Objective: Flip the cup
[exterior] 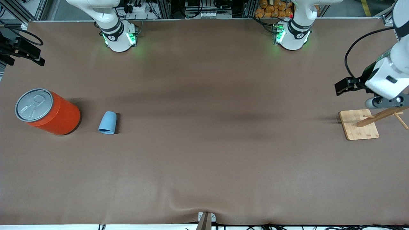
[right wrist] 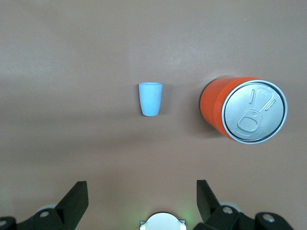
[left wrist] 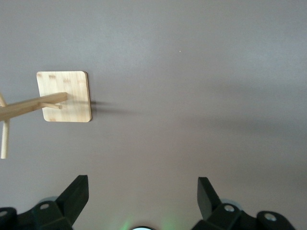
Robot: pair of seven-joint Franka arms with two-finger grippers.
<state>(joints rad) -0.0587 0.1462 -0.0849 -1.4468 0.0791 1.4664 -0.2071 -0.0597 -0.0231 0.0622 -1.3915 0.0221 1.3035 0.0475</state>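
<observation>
The small light-blue tapered cup (exterior: 108,123) lies on its side beside the large orange can (exterior: 48,111) near the worktop's edge at the right arm's end, while the right gripper (right wrist: 141,203) hangs high above them and the left gripper (left wrist: 143,199) waits over the wooden stand (exterior: 358,124), both wide open and empty.

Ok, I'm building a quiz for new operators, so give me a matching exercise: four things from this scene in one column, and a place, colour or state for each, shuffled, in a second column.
Things:
1. cup
2. orange can
3. wooden stand
4. left claw

Descriptions:
A. grey pull-tab lid on top
B. open, up in the air near the wooden stand
C. light blue, on the table beside the can
D. square base with a slanting pole, at the left arm's end of the table

Pairs: 1-C, 2-A, 3-D, 4-B
</observation>
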